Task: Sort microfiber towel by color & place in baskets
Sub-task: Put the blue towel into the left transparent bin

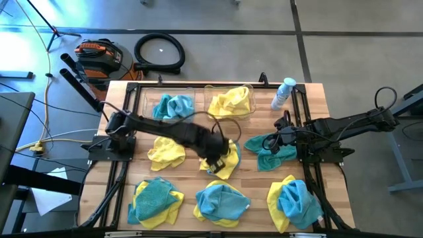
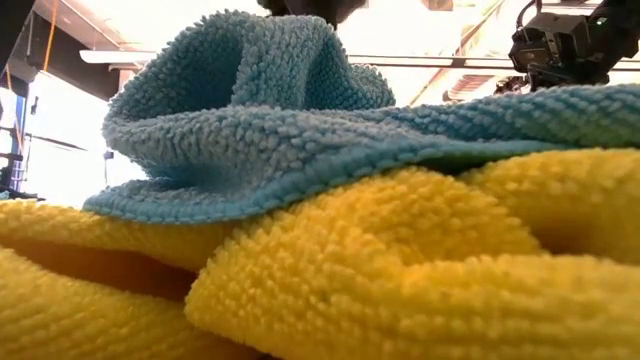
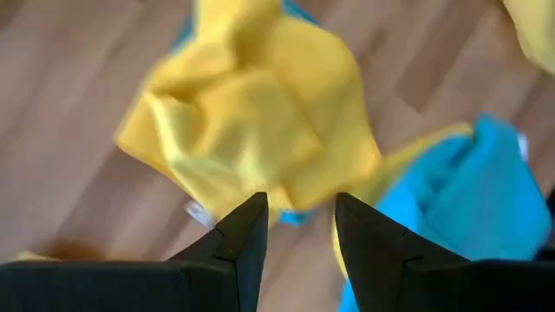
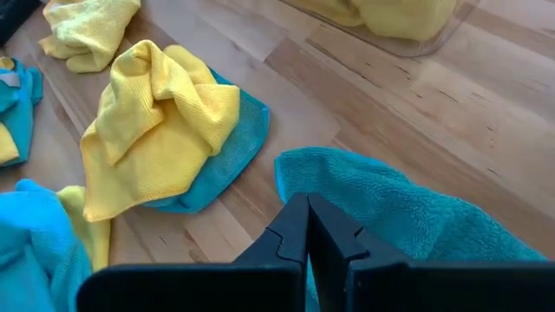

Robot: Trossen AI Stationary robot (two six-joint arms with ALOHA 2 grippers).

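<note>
Yellow microfiber towel (image 1: 223, 160) lies crumpled on a blue one at mid-table, well in front of the yellow-filled basket (image 1: 230, 101); the left gripper (image 1: 218, 160) hovers right over it, its fingers (image 3: 247, 238) parted and holding nothing. Soft, light and limp, the cloth will likely sag and drag its neighbour; a raised fold near its middle looks the best pinch. Right gripper (image 1: 285, 135) waits closed over a teal towel (image 1: 269, 149), right of that basket; blue towels fill the other basket (image 1: 173, 106).

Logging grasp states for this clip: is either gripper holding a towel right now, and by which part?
Nothing is held. The left gripper hangs open above the middle yellow towel. The right gripper is shut and empty over a teal towel.
</note>
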